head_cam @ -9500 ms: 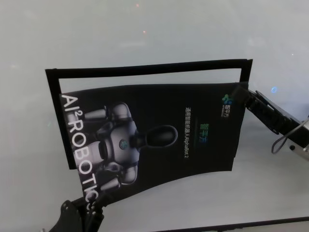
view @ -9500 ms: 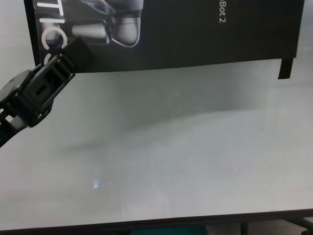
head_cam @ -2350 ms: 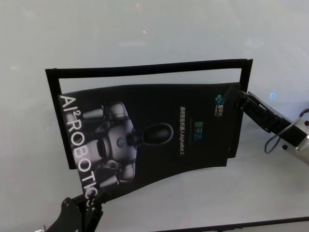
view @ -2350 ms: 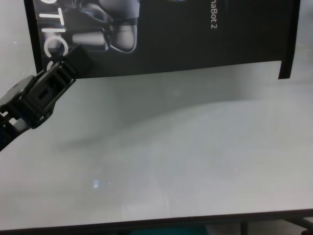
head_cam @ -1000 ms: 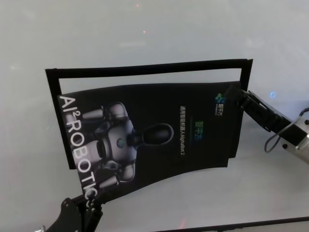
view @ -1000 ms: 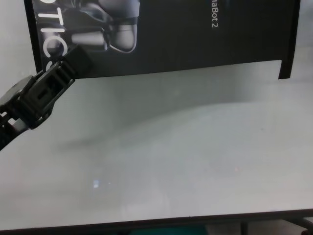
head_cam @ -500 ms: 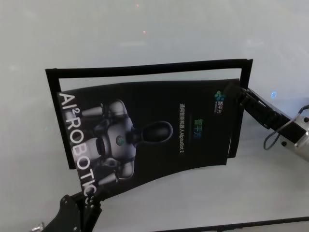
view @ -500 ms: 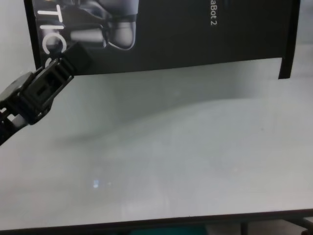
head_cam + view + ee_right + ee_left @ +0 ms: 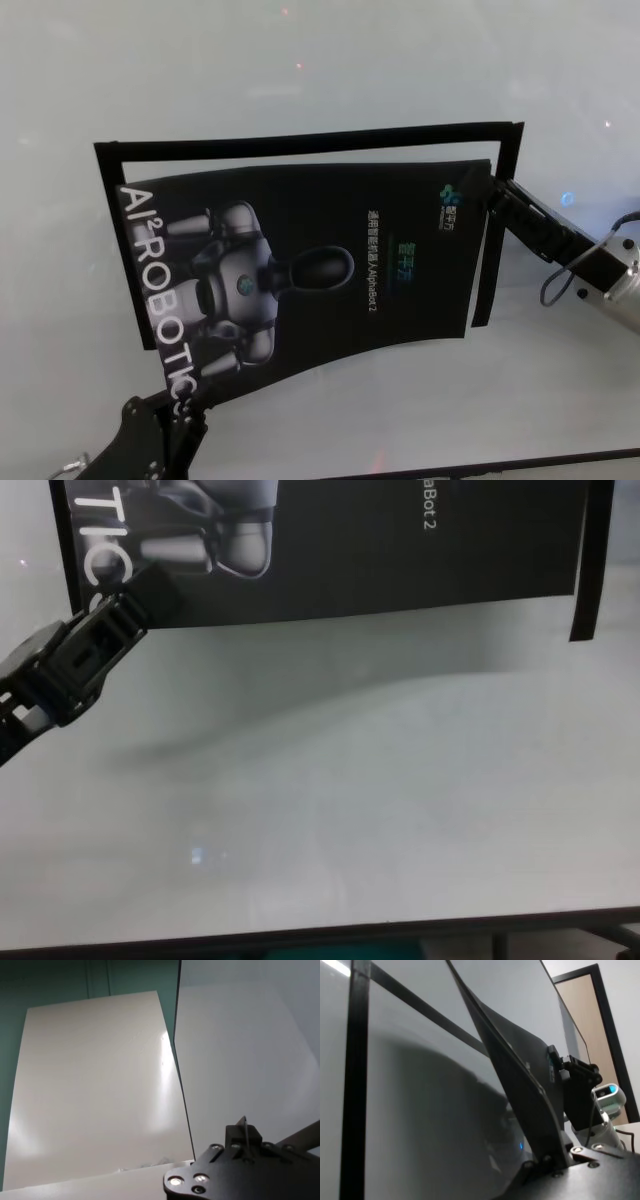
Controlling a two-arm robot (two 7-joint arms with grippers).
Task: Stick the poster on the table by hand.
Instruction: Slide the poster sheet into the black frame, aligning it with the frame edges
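The poster (image 9: 320, 270) is a black glossy sheet with a grey-white robot picture, and it hangs bowed above the white table (image 9: 300, 60). My left gripper (image 9: 178, 408) is shut on its near-left corner, also clear in the chest view (image 9: 150, 592). At the far-right corner my right gripper (image 9: 492, 192) is shut on the sheet. The left wrist view shows the poster (image 9: 505, 1060) edge-on, rising from the left gripper (image 9: 555, 1157). In the right wrist view the white table spreads out beyond the right gripper (image 9: 240, 1132).
Narrow black strips (image 9: 300, 140) lie on the table as a frame open at the near side: one along the far edge, one at the left, one at the right (image 9: 490, 250). The poster's shadow falls on the table (image 9: 350, 800) in front. The table's dark near edge runs along the bottom.
Both grippers have carried the poster away from me and slightly left. Its far edge is closer to the far strip, and the right strip now shows beside its right edge.
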